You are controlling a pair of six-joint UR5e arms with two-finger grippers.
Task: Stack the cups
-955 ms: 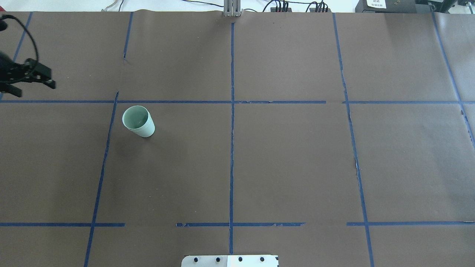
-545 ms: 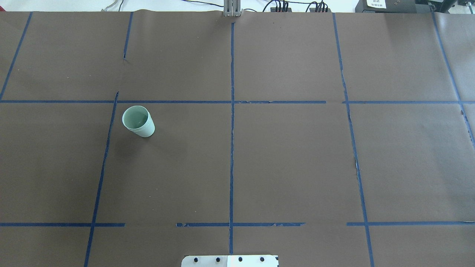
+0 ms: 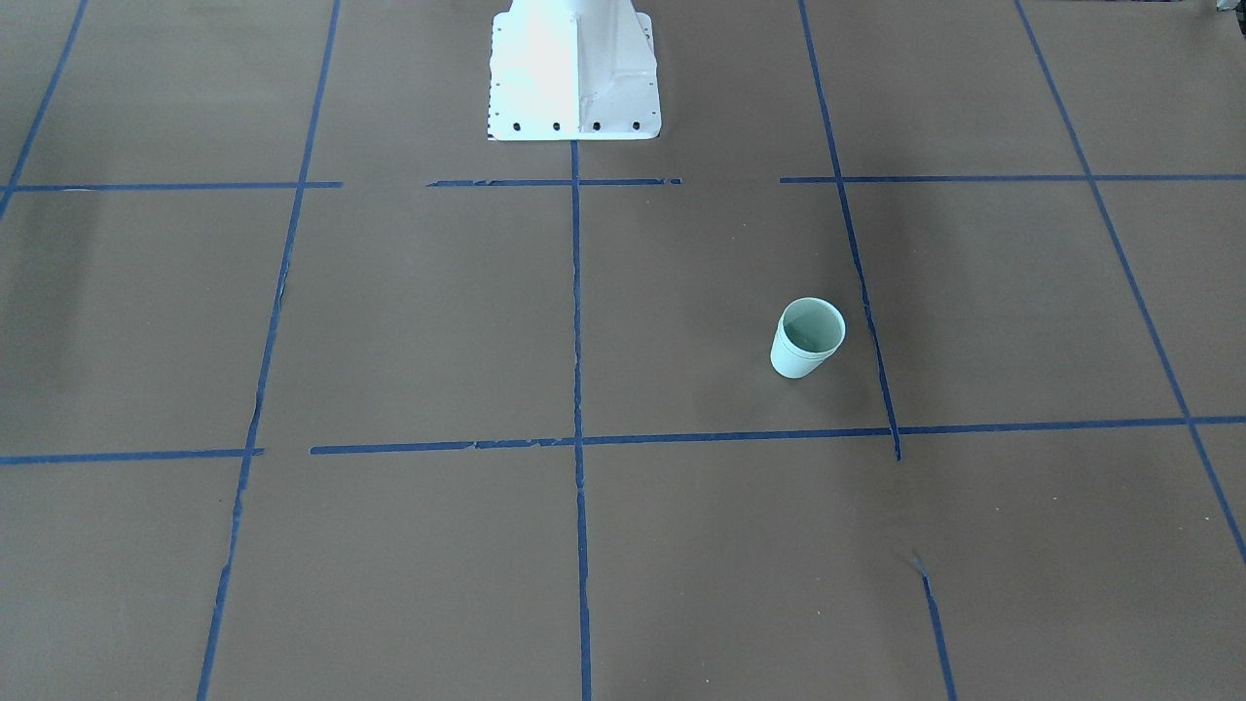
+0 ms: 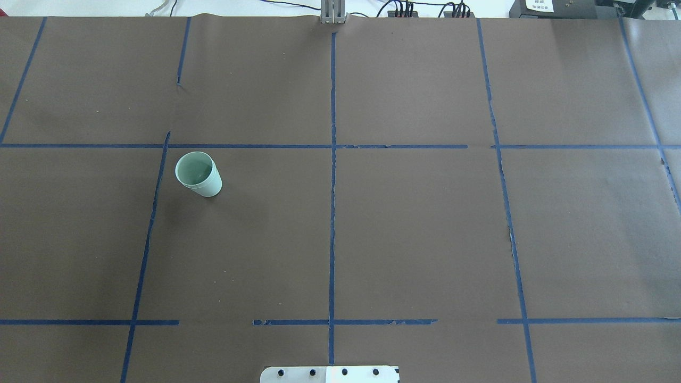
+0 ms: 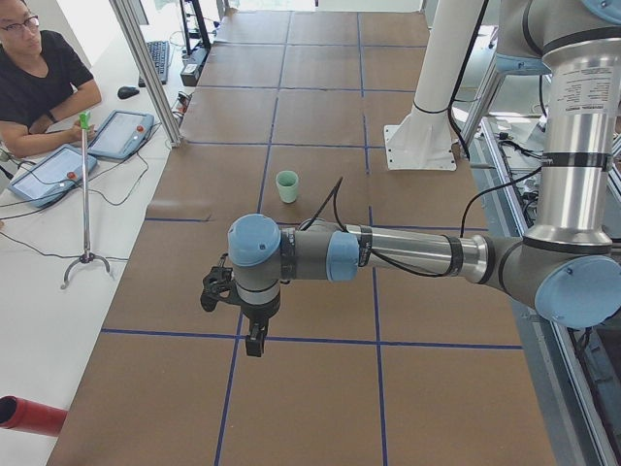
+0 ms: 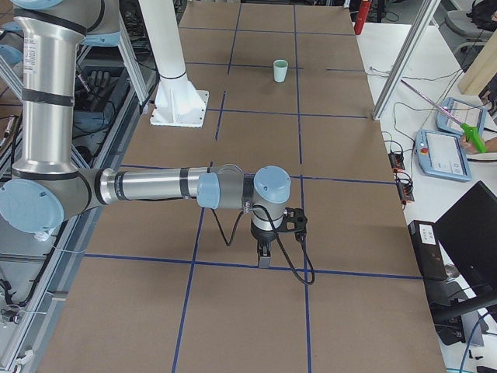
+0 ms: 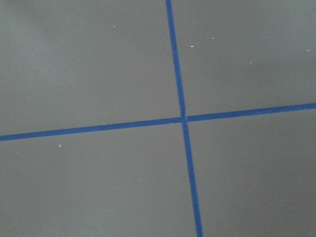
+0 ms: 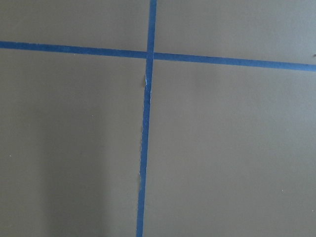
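Note:
A pale mint-green cup (image 4: 198, 174) stands upright on the brown table, left of centre in the overhead view. A faint second rim line just under its rim suggests two cups nested; I cannot be sure. It also shows in the front view (image 3: 807, 339) and in both side views (image 5: 287, 185) (image 6: 280, 70). No separate second cup is in view. My left gripper (image 5: 254, 342) points down far from the cup, near the table's left end. My right gripper (image 6: 264, 256) points down near the right end. I cannot tell whether either is open or shut.
Blue tape lines (image 4: 333, 159) divide the brown table cover. The foot plate of a white post is at the near edge. An operator (image 5: 34, 78) sits beside the table with tablets (image 5: 121, 133). Both wrist views show only tape crossings.
My left gripper, seen at the left edge of the overhead view a second ago, has moved out of that view. The cup has not moved.

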